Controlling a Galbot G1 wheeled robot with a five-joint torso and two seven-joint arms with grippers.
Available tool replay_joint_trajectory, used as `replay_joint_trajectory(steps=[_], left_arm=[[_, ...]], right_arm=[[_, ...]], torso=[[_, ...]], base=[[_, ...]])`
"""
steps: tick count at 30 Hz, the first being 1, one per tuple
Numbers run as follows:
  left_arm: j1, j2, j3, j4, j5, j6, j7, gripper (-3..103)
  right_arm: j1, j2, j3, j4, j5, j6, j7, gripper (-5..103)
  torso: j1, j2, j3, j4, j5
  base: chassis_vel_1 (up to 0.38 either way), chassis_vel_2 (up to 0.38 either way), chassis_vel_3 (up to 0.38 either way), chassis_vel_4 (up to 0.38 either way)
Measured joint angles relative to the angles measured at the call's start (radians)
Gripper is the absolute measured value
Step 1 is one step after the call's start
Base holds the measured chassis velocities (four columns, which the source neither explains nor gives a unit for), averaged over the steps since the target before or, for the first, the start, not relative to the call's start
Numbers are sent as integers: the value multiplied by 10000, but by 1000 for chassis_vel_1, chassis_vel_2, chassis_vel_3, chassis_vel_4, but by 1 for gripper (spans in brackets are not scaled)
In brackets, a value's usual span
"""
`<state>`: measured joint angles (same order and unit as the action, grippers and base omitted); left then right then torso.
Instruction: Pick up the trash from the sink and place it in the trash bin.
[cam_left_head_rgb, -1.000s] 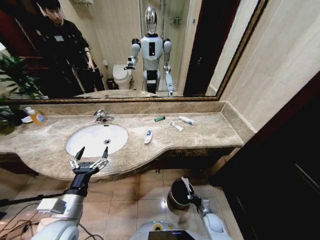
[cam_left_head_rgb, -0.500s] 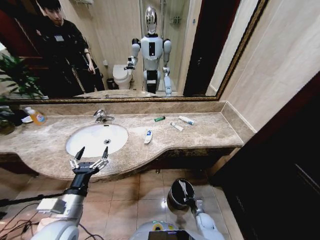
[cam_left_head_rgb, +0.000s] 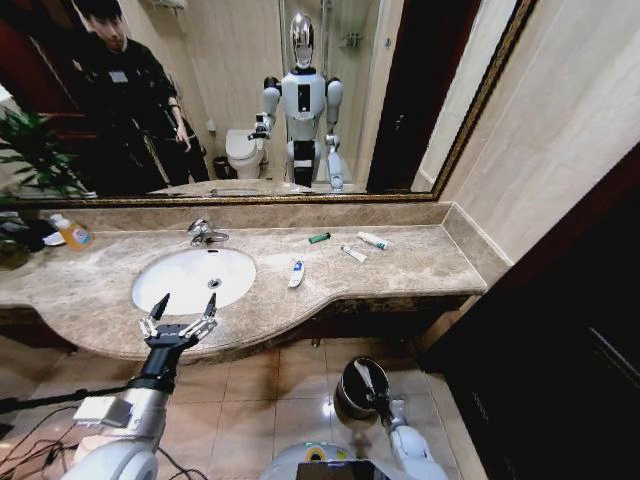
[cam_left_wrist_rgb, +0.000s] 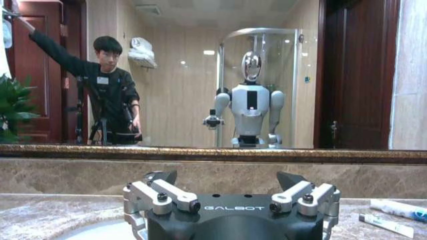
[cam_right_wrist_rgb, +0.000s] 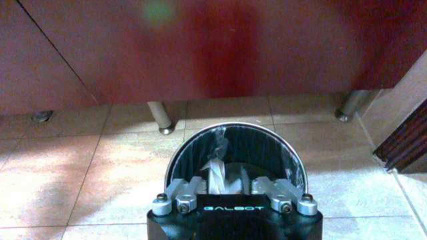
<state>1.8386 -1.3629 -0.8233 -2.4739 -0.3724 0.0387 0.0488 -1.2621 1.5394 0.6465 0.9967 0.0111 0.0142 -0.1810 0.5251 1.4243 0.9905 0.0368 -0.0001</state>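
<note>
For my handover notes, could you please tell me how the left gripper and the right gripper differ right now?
The left gripper is open and empty; the right gripper is opening to release a white tube. The left is raised at the counter edge before the sink; the right is low over the trash bin.

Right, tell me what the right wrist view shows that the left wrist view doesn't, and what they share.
Right wrist view alone: the right gripper over the trash bin on the tiled floor, opening to release a white tube, with chrome cabinet legs behind.

Left wrist view alone: the left gripper, open, at the sink's front edge, two white tubes on the marble counter, and the mirror reflecting the robot and a person.

Shared: each looks out over its own gripper; no task item appears in both.
</note>
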Motion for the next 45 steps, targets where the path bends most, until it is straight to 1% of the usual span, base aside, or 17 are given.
replay_joint_trajectory(steps=[3, 6, 7, 11, 13, 15, 16, 18, 27, 31, 34, 36, 37, 39, 40, 43, 45], left_arm=[[0, 0, 0, 0, 0, 0, 0, 100], [0, 0, 0, 0, 0, 1, 0, 100], [0, 0, 0, 0, 0, 1, 0, 100], [0, 0, 0, 0, 0, 0, 0, 100], [0, 0, 0, 0, 0, 0, 0, 100], [0, 0, 0, 0, 0, 0, 0, 100], [0, 0, 0, 0, 0, 0, 0, 100], [0, 0, 0, 0, 0, 0, 0, 100], [0, 0, 0, 0, 0, 0, 0, 100], [0, 0, 0, 0, 0, 0, 0, 100], [0, 0, 0, 0, 0, 0, 0, 100], [0, 0, 0, 0, 0, 0, 0, 100], [0, 0, 0, 0, 0, 0, 0, 100], [1, 1, -1, 0, 0, 0, 0, 100], [1, 1, -1, 0, 0, 0, 0, 100], [1, 0, 0, 0, 0, 0, 0, 100], [0, 0, 0, 0, 0, 0, 0, 100]], right_arm=[[-21, -3, 9, 16, -4, 21, 15, 41], [-45, -5, 14, 35, -4, 38, 38, 57], [-45, -5, 14, 35, -4, 38, 38, 57], [-57, 1, 18, 26, 7, 71, 44, 79], [-57, 2, 19, 18, 9, 74, 45, 79], [-61, 3, 20, 3, 14, 87, 45, 90], [-61, 3, 20, 3, 14, 87, 45, 90], [-76, 17, 19, 6, 18, 113, 46, 98], [-79, 83, 15, 76, 73, 116, 122, 100], [-268, 43, -18, 533, 162, 74, 197, 100], [-760, -202, -154, 1808, 674, -449, 800, 100], [-901, -283, -203, 2184, 838, -431, 1046, 100], [-1019, -366, -222, 2481, 886, -284, 1224, 100], [-1292, -621, -202, 3088, 1125, 368, 1310, 100], [-1292, -621, -202, 3088, 1125, 368, 1310, 100], [-1878, -1085, -109, 4395, 1898, 829, 1215, 100], [-2044, -1213, -55, 4769, 2095, 890, 1159, 100]], torso=[[0, 0, 0, 0, 0], [0, 0, 0, 0, 0], [0, 0, 0, 0, 0], [0, 0, 0, 0, 0], [0, 0, 0, 0, 0], [0, 0, 0, 0, 0], [0, 0, 0, 0, 0], [0, 0, 0, 0, 0], [0, 0, 0, 0, 0], [0, 0, 0, 0, 3], [0, 0, -1, -1, 0], [0, 0, -1, -1, 0], [0, 0, 0, 0, 2], [0, 0, 0, 0, 2], [0, 0, 0, 0, 2], [0, 0, 0, 0, 3], [0, 0, -1, 0, 2]], base=[[0, 0, 0, 0], [0, 0, 0, 0], [0, 0, 0, 0], [0, 0, 0, 0], [0, 0, 0, 0], [0, 0, 0, 0], [0, 0, 0, 0], [0, 0, 0, 0], [0, 0, 0, 0], [0, 0, 0, 0], [0, 0, 0, 0], [0, 0, 0, 0], [0, 0, 0, 0], [0, 0, 0, 0], [0, 0, 0, 0], [0, 0, 0, 0], [0, 0, 0, 0]])
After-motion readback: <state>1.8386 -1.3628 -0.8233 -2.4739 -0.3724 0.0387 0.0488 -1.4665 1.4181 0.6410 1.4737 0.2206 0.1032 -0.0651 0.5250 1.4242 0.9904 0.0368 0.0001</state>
